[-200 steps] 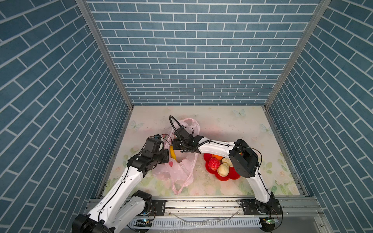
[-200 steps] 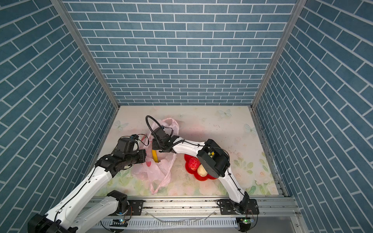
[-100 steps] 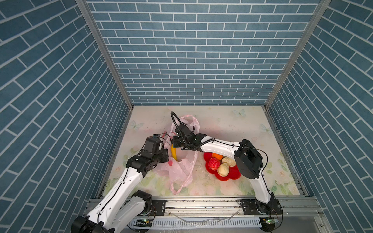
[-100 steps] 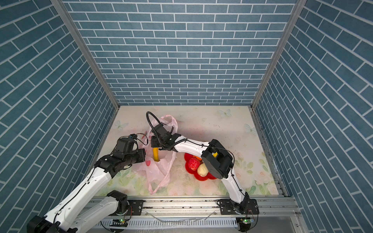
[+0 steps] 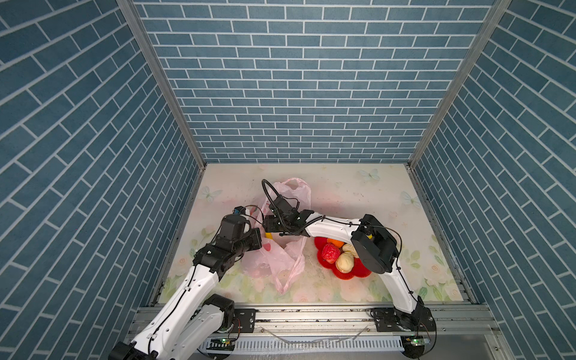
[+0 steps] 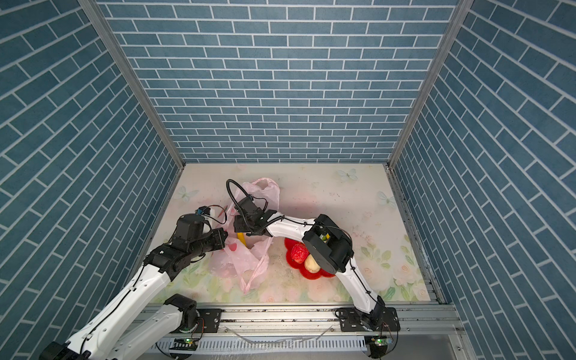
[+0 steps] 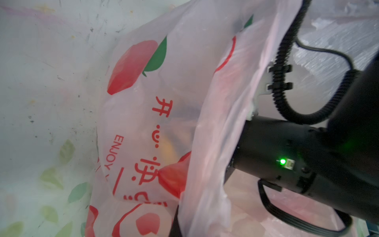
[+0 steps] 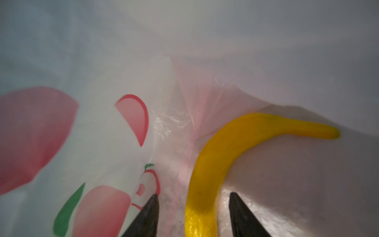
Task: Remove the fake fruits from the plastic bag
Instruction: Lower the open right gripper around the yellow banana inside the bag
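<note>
Down inside the thin translucent pale-pink plastic bag [image 5: 290, 258], the right gripper [image 8: 193, 194] has its two dark fingers spread apart, one on each side of the long yellow toy banana [image 8: 215, 156]. There's a sliver of gap on both sides, so nothing is gripped yet. Best bet is probably to close squarely on the banana's thick near end and make sure no film gets caught between a pad and the fruit, since that plastic lies right against it. Then it should pull back out the way it came in, through the mouth.

Just beside it, the left gripper [image 5: 260, 238] is closed tight and looks to be pinching the bag's rim to hold the mouth up. Letting go now would likely drop the film over the banana.

Whatever else is in the bag can't be made out. Over on the red flower-shaped dish [image 5: 343, 274] sit a wrinkled red toy fruit [image 5: 331, 253], a cream-beige lumpy toy fruit [image 5: 344, 262] and an orange toy fruit [image 5: 335, 241], partly hidden under the right arm.
</note>
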Available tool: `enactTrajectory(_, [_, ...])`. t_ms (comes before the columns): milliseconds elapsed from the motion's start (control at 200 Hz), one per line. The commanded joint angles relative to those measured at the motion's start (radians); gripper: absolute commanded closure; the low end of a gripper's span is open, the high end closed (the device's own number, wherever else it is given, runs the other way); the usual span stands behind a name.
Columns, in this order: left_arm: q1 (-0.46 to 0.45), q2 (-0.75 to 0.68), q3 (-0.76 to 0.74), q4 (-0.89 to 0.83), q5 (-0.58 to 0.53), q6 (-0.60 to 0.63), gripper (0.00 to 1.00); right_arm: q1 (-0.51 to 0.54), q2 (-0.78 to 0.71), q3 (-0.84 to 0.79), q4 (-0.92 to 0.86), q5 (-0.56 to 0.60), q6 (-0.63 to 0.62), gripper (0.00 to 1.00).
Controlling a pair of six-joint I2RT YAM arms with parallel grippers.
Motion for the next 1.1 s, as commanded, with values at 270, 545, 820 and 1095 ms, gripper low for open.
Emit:
enactTrajectory(270, [-0.002, -0.030, -0.080, 0.137, 0.068, -0.065, 1.00, 0.001, 0.108, 0.126, -0.140, 0.005, 0.068, 0.31])
enactTrajectory(545, [-0.005, -0.099, -0.145, 0.139, 0.101, -0.105, 1.00, 0.000, 0.159, 0.190, -0.213, 0.064, 0.097, 0.35])
enactTrajectory(820, [-0.006, -0.189, -0.191, 0.101, 0.140, -0.128, 1.00, 0.001, 0.238, 0.302, -0.319, 0.130, 0.118, 0.45])
enactTrajectory(1095, [-0.006, -0.255, -0.243, 0.025, 0.094, -0.143, 1.00, -0.001, 0.251, 0.315, -0.343, 0.175, 0.122, 0.61])
